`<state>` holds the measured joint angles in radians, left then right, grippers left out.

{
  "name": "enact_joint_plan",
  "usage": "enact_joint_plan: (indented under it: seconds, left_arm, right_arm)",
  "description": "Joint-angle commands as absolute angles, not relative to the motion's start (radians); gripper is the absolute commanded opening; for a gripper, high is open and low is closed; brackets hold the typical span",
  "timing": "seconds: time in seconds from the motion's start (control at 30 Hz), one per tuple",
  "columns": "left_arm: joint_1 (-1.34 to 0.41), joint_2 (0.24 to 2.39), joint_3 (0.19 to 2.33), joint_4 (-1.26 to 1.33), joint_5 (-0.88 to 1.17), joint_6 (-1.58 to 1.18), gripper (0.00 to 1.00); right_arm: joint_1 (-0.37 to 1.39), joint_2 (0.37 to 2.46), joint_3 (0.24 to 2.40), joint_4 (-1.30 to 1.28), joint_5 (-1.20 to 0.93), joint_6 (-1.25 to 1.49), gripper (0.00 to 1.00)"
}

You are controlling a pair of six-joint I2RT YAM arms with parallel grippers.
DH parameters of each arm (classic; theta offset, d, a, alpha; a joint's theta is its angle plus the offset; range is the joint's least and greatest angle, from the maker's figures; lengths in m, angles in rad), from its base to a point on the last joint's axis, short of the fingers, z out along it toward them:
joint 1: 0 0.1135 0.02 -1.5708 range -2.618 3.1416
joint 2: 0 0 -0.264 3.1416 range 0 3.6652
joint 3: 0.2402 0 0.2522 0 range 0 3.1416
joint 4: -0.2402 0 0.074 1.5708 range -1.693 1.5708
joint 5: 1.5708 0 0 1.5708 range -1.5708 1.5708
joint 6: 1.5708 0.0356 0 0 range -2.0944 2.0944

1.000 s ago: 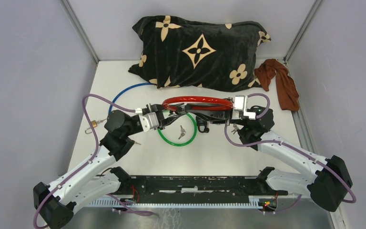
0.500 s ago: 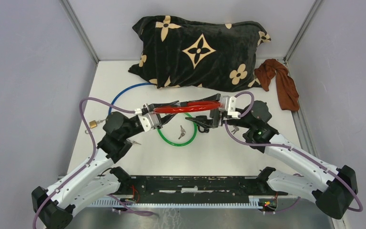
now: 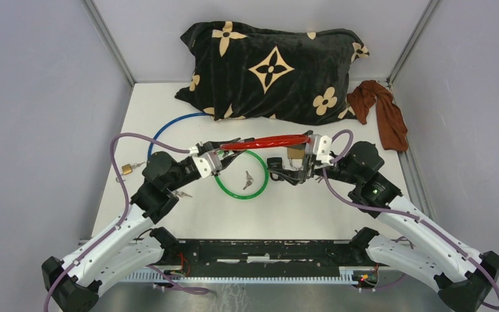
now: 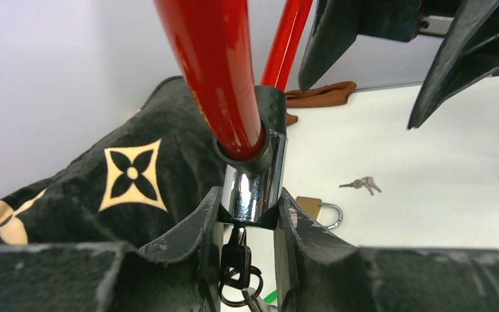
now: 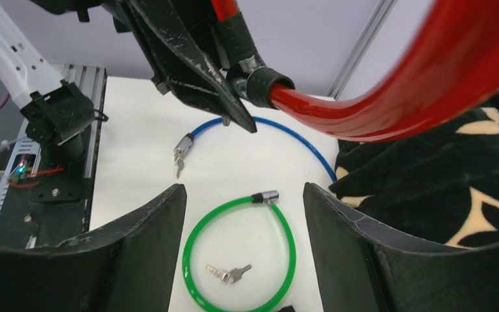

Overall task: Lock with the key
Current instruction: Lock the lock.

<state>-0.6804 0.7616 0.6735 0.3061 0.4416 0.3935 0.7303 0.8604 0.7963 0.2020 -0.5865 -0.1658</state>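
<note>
Red cable lock (image 3: 269, 140) is hanging lifted over the far side of the green cable loop (image 3: 242, 197). We are finding the left gripper (image 4: 250, 214) clamping the chrome barrel (image 4: 255, 188), with the key (image 4: 236, 257) apparently seated in it and dangling beneath. The right gripper (image 5: 243, 188) is standing spread wide, holding nothing, just right of the loop. We are judging the key-turn as pending: the right fingers need to close on the key and twist while the barrel is kept steady.

Right gripper (image 5: 243, 195): jaws wide apart, nothing between.
Table (image 5: 136, 123): green cable loop (image 5: 186, 257), keys (image 5: 227, 272) inside it; blue cable (image 5: 299, 140) to its far left.
Aloft: red cable lock (image 5: 390, 97), end clamped by left gripper (image 5: 243, 97).
Far side: black patterned pillow (image 5: 429, 188).
</note>
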Motion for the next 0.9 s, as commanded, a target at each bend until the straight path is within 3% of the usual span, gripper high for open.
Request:
enact_joint_plan:
  seconds: [0.0,0.1,0.4,0.57,0.87]
  left_arm:
    - [-0.679,0.737,0.716,0.303,0.404,0.415,0.02]
    - [-0.679,0.743,0.718,0.286,0.392,0.414,0.02]
    - [-0.68,0.762,0.732,0.218,0.395,0.417,0.02]
    - [-0.68,0.764,0.736,0.199,0.399,0.437,0.02]
    - [-0.68,0.758,0.736,0.19,0.403,0.475,0.02]
  right_arm:
    - [0.73,0.813,0.846,0.005,-0.588,-0.191,0.7]
    - [0.731,0.812,0.882,-0.058,-0.658,-0.171,0.67]
    - [0.859,0.954,0.979,0.105,-0.755,-0.054,0.58]
    - [0.883,0.962,0.982,0.312,-0.622,-0.038,0.59]
    - [0.888,1.038,0.995,0.377,-0.517,-0.027,0.61]
